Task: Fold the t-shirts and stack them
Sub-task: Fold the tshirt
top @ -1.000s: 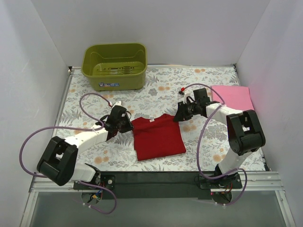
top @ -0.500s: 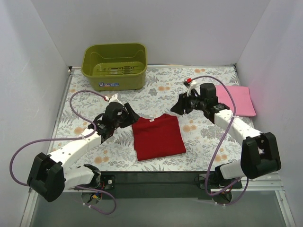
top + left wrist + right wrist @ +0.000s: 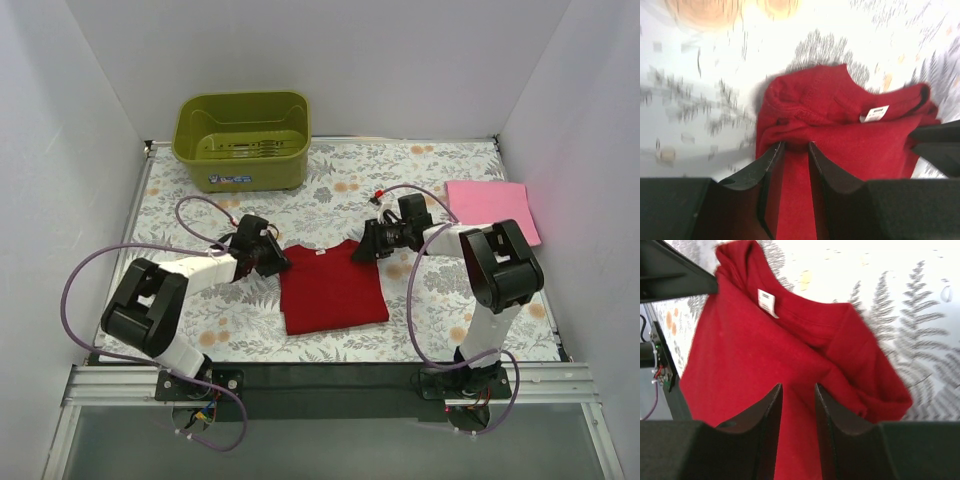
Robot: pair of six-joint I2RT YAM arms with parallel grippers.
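The deep red t-shirt (image 3: 332,292) lies folded into a rough rectangle at the table's middle, collar tag up. My left gripper (image 3: 276,261) sits low at its top left corner, jaws narrow with red cloth (image 3: 840,115) under the fingertips (image 3: 776,150). My right gripper (image 3: 363,250) sits at the top right corner, jaws narrow over a fold of the red cloth (image 3: 765,355). The light pink t-shirt (image 3: 491,208) lies folded flat at the far right, apart from both grippers.
An olive-green plastic tub (image 3: 243,140) stands at the back left. White walls close in the floral table cover (image 3: 340,185) on the left, back and right. The arms' cables (image 3: 190,215) loop over the table beside each arm.
Both arms reached outward half a second ago and have drawn back down. Both grippers now rest on the red shirt's top corners. The shirt has barely shifted.
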